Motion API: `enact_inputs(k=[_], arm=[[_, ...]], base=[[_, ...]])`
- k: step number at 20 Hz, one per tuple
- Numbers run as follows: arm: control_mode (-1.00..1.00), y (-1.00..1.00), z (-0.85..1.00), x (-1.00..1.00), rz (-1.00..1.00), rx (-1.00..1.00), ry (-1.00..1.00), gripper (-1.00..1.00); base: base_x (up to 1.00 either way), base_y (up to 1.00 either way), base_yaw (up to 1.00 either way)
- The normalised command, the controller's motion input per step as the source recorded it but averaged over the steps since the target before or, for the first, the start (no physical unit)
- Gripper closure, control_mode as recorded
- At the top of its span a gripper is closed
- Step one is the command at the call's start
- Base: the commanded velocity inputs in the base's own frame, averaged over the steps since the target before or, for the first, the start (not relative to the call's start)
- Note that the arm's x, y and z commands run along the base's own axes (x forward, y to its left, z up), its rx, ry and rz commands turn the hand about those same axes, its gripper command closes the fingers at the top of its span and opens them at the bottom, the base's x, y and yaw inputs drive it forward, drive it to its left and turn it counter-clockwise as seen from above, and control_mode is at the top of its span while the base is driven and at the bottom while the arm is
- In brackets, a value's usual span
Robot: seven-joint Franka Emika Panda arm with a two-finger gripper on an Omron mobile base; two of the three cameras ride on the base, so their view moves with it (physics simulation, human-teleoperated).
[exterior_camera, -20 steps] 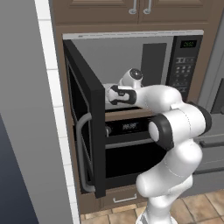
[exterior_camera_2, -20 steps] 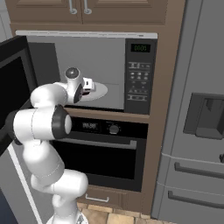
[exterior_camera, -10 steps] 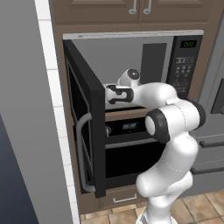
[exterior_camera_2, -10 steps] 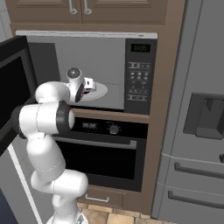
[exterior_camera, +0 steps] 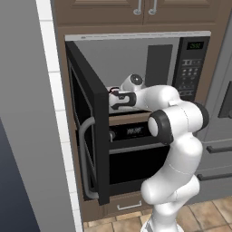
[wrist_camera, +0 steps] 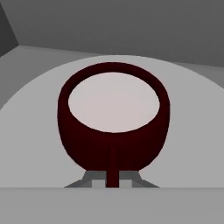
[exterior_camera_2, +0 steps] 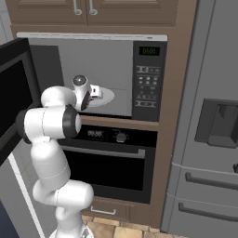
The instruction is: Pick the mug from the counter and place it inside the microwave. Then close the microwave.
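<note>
We are reaching our tool (wrist_camera: 112, 183) into the cavity of the microwave (exterior_camera: 154, 63), and its tips are pinching the small handle of the dark red mug (wrist_camera: 113, 120), so the tool is closed on the mug rather than empty. The mug is sitting upright just ahead of the tips, its white inside facing up, over the white turntable (wrist_camera: 192, 131) that is spreading out beneath and around it; whether its base is already resting on the plate or hanging just above it, we cannot tell. From the right base view the hand is hovering at the near edge of the turntable (exterior_camera_2: 106, 96), inside the grey interior. The microwave door (exterior_camera: 88, 131) is standing wide open on the left, its vertical bar handle (exterior_camera: 86, 158) facing out toward us. We are judging the pick and carry done and the placing nearly done; letting go of the handle, drawing the arm back out, and swinging the door shut are what we are counting as left.
</note>
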Motion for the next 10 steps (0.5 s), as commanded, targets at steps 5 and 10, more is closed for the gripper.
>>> enact_inputs(k=[5, 10], arm=[[-1.00, 0.00, -0.10, 0.00, 0.00, 0.00, 0.01, 1.00], [-1.00, 0.00, 0.00, 0.00, 0.00, 0.00, 0.00, -1.00]], base=[[0.00, 0.00, 0.00], [0.00, 0.00, 0.00]])
